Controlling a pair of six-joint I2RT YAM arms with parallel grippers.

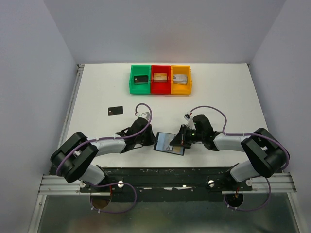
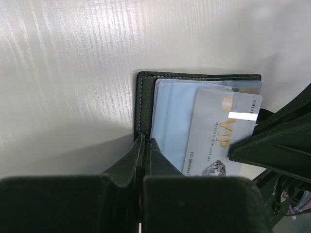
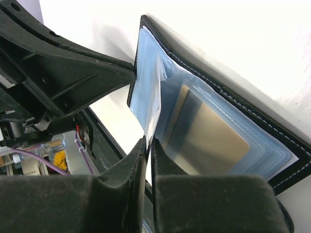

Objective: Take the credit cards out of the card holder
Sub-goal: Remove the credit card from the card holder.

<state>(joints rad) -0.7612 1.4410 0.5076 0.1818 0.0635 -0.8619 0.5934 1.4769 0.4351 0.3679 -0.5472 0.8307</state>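
The card holder (image 1: 170, 145) lies open on the table between my two grippers. My left gripper (image 2: 145, 141) is shut on its black left edge (image 2: 143, 104); in the top view this gripper (image 1: 149, 141) sits at the holder's left side. A silver-grey credit card (image 2: 218, 133) marked VIP sticks partway out of a blue-grey pocket. My right gripper (image 3: 149, 141) is shut on that card's edge (image 3: 151, 111), reaching in from the right (image 1: 179, 141). A tan-gold card (image 3: 209, 141) rests inside a pocket. A black card (image 1: 115, 110) lies loose on the table to the far left.
Green (image 1: 140, 79), red (image 1: 161, 79) and yellow (image 1: 181, 79) bins stand in a row at the back, each holding a card. The table's near edge and the arms' mounting rail (image 1: 165, 180) run just below the card holder.
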